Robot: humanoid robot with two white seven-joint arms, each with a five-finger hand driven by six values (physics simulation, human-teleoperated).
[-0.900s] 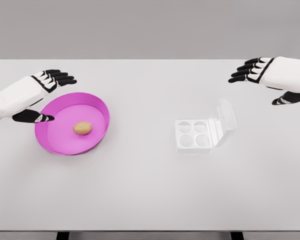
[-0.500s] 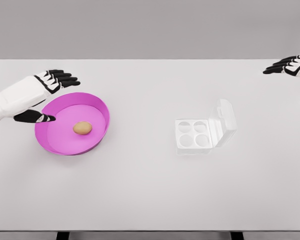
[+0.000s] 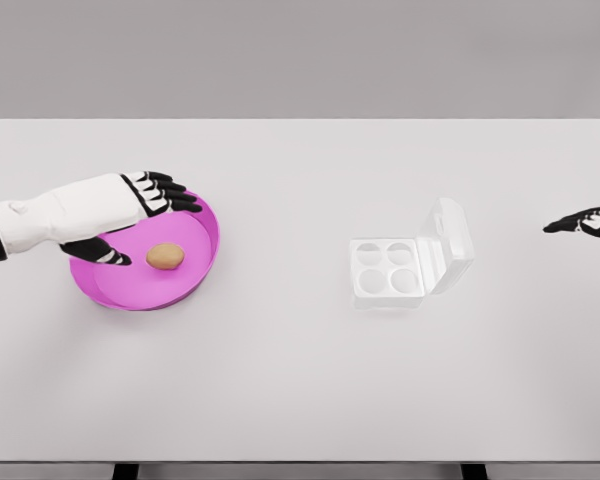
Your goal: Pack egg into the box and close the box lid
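Note:
A brown egg [image 3: 165, 257] lies in the magenta plate [image 3: 195, 285] on the left of the white table. My left hand [image 3: 145, 222] hovers over the plate's left half, open, its fingers [image 3: 168, 193] spread above the far rim and its thumb just left of the egg; it does not touch the egg. The clear egg box [image 3: 388, 271] sits right of centre with its lid [image 3: 450, 243] standing open on the right side and its four cups empty. My right hand [image 3: 587, 224] shows only at the right edge, fingers extended, open and holding nothing.
The white table [image 3: 300, 380] spans the view, with its front edge near the bottom. Between plate and box lies bare tabletop.
My left hand has moved right, over the plate and close to the egg. My right hand has pulled away to the right and downward, now mostly out of the picture.

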